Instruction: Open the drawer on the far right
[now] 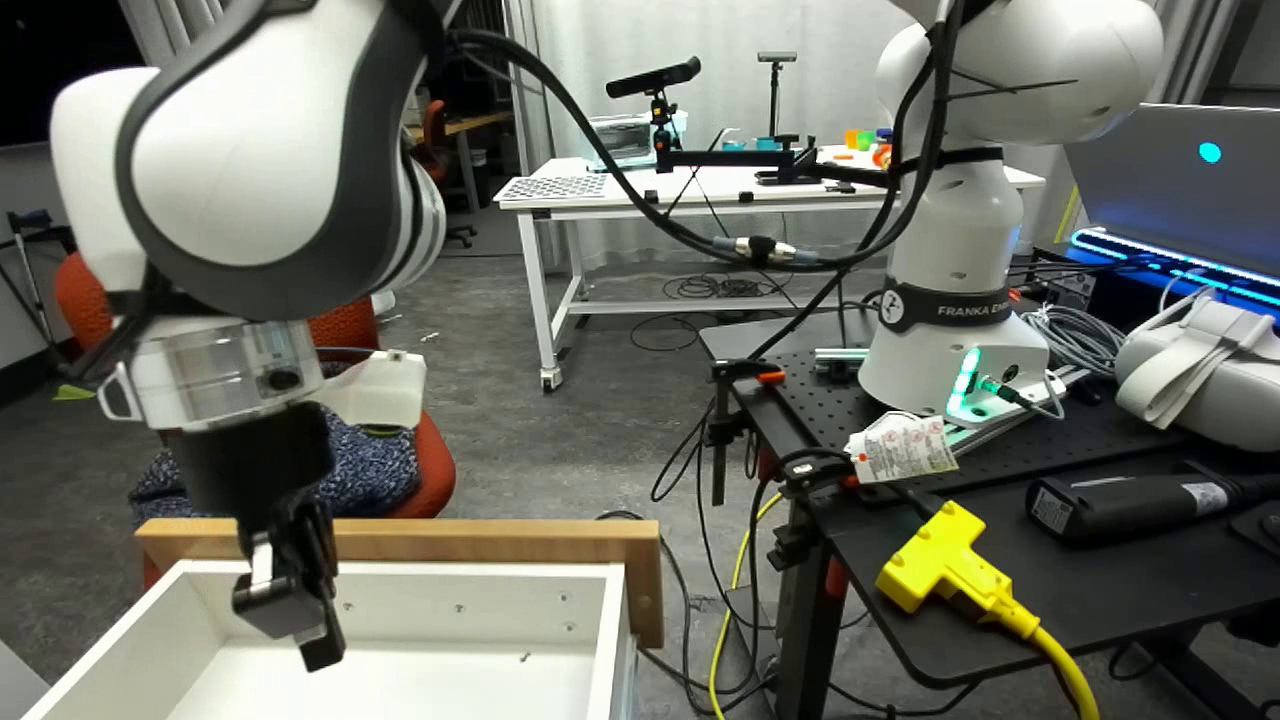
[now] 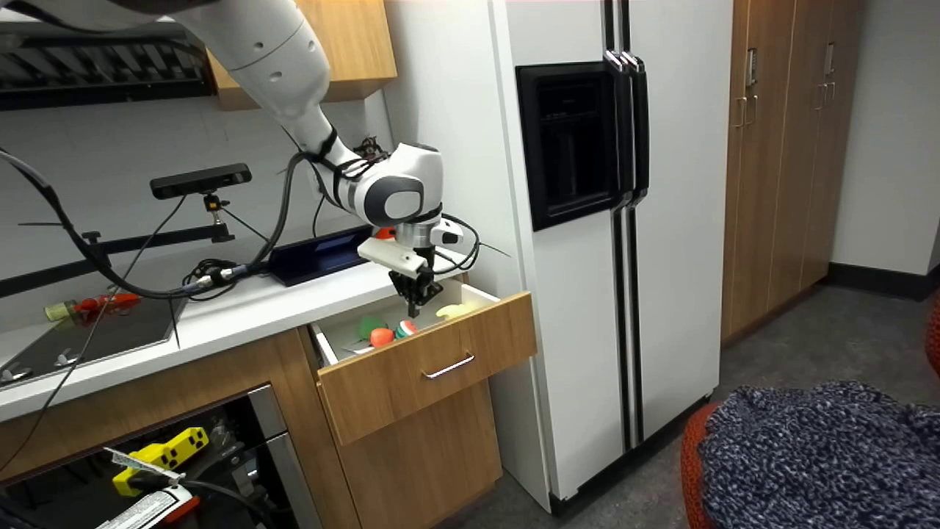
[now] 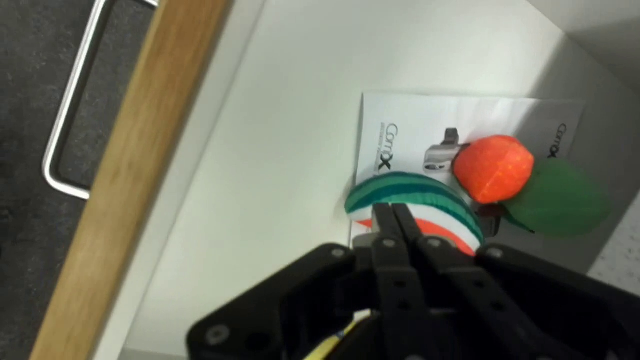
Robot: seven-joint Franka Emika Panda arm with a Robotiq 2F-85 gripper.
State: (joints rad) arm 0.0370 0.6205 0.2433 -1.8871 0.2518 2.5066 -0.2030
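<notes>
Where open, the drawer (image 2: pixel 396 386) just beneath the hand (image 3: pixel 391 206).

drawer (image 2: pixel 389 389) juts out below the counter (image 2: pixel 294 303) in an exterior view, fridge (image 2: pixel 576 330) just right of it, cooktop (image 2: pixel 117 334) off left on the counter, and inside the drawer the wrist view's got a sheet (image 3: pixel 420 110) with some toys (image 3: pixel 492 167) lying on it

In an ext. view we find the forearm (image 2: pixel 290 62) outstretched, sloping down to the wrist (image 2: pixel 402 195). Gripper (image 3: pixel 392 206) hangs below, pointing dn. Per wrist view, we record both fingers (image 3: pixel 384 220) side by side, touching. Base (image 1: pixel 955 240) upright in an ext. view; status light (image 1: pixel 965 375) green.
</notes>
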